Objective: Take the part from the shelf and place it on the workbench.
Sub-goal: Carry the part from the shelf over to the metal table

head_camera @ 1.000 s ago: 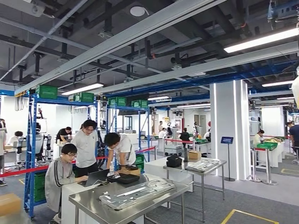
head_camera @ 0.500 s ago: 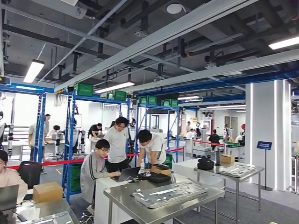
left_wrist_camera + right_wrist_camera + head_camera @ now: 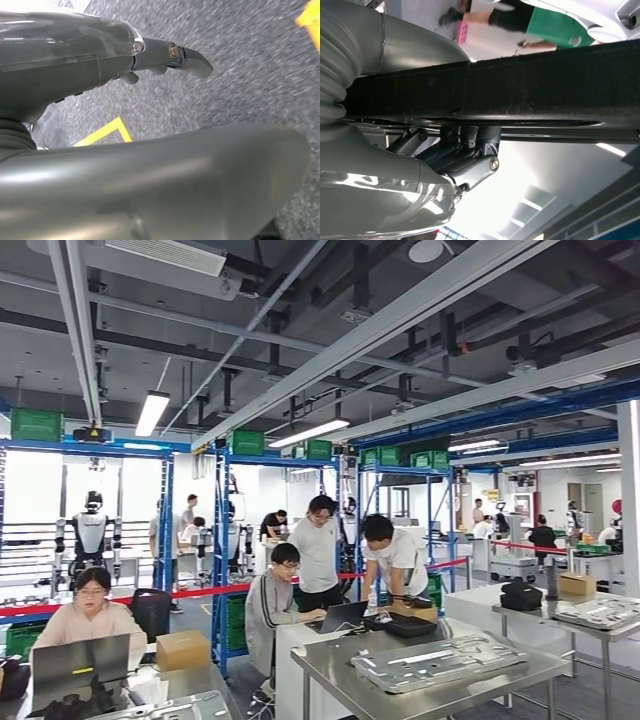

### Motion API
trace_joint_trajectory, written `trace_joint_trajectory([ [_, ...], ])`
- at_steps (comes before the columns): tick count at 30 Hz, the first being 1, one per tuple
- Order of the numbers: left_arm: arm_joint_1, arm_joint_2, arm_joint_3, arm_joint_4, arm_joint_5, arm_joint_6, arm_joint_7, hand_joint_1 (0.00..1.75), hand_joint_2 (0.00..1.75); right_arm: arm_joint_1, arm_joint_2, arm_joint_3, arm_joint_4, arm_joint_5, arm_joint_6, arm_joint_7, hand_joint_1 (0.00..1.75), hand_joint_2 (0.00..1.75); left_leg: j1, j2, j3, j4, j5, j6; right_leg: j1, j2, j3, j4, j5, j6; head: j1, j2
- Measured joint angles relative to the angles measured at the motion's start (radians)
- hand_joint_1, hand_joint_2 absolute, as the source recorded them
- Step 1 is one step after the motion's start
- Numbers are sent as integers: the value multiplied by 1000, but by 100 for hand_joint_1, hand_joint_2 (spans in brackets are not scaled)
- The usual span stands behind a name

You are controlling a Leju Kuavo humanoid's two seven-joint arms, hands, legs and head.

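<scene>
- The right hand (image 3: 467,150) was clamped on the part (image 3: 546,85), with the thumb on one face and the dark fingers curled against the other.
- The part was in that hand, off the shelf (image 3: 220,540) and not yet on the workbench (image 3: 423,695). It showed in the right wrist view as a long, dark, flat-edged bar running past the hand on one side.
- The left hand (image 3: 75,65) hung over grey carpet with its fingers close together and slightly curled, holding nothing.
- Handling, as a judgement: the straight, unbent edge suggested a stiff part. The matte, slightly rough surface suggested a fair grip. Weight could not be told.
- The length overhanging the grip would probably lever against the fingers, so a hold near the middle, or support from the free left hand, would suit it.
- A metal panel (image 3: 445,660) already lay on the workbench and limited the bare space for set-down.
</scene>
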Motion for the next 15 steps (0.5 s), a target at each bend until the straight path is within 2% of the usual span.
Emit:
trace_joint_trajectory([
  [1, 1, 0, 1, 0, 1, 0, 2, 0, 175, 0, 0, 1, 1, -1, 0, 2, 175, 175, 5, 5, 8, -14, 17, -6, -2, -12, 1, 1, -2, 3, 0, 0],
  [3, 2, 0, 3, 0, 4, 0, 9, 0, 175, -3, 2, 3, 2, -4, 0, 6, 175, 175, 13, 30, 73, -138, 80, -17, -6, -33, 6, 3, -8, 13, 0, 0],
  [4, 0, -1, 3, 0, 5, 0, 12, 0, 175, -5, 2, 3, 2, -5, 0, 7, 175, 175, 11, 47, 106, -200, 103, -17, -6, -42, 8, 6, -12, 20, 0, 0],
  [5, -1, -2, 4, 0, 5, 0, 15, 0, 175, -7, 3, 3, 2, -7, 1, 9, 175, 175, 9, 57, 129, -243, 115, -12, -5, -49, 10, 9, -16, 27, 0, 0],
  [6, -2, -2, 4, 0, 5, 0, 18, 0, 175, -9, 4, 3, 2, -9, 2, 9, 175, 175, 5, 62, 139, -263, 117, -4, -4, -55, 12, 11, -19, 33, 0, 0],
  [8, 0, -3, 6, 0, 6, 0, 22, 0, 175, -10, 7, 3, 2, -12, 3, 10, 175, 175, -1, 45, 137, -262, 115, 18, -5, -68, 17, 11, -22, 43, 0, 0],
  [9, 2, -3, 7, 0, 6, 0, 24, 0, 175, -11, 8, 4, 2, -13, 3, 10, 175, 175, -1, 37, 137, -262, 115, 24, -8, -62, 19, 14, -28, 48, 0, 0],
  [11, 2, -3, 9, 0, 6, -1, 26, 0, 175, -12, 9, 4, 2, -15, 3, 11, 175, 175, 0, 21, 139, -264, 118, 37, -14, -22, -1, 66, -67, 55, 0, 0],
  [12, 0, -3, 10, 0, 5, -1, 26, 0, 175, -11, 9, 4, 3, -16, 3, 11, 175, 175, 0, 12, 139, -264, 118, 41, -15, 5, -26, 124, -99, 56, -1, 0],
  [13, -2, -3, 11, 0, 5, -1, 26, 0, 175, -10, 8, 4, 4, -16, 4, 11, 175, 175, -1, 2, 139, -264, 119, 45, -14, 21, -61, 197, -131, 54, -1, 0],
  [14, -4, -3, 11, 0, 5, -2, 26, 0, 175, -8, 8, 4, 6, -16, 4, 11, 175, 175, -4, -9, 139, -264, 119, 48, -13, 28, -95, 264, -153, 52, -1, 0],
  [15, -4, -3, 12, 0, 5, -2, 26, 0, 175, -7, 8, 4, 8, -16, 4, 11, 175, 175, -7, -21, 140, -263, 119, 50, -12, 32, -119, 307, -159, 49, -1, 0],
])
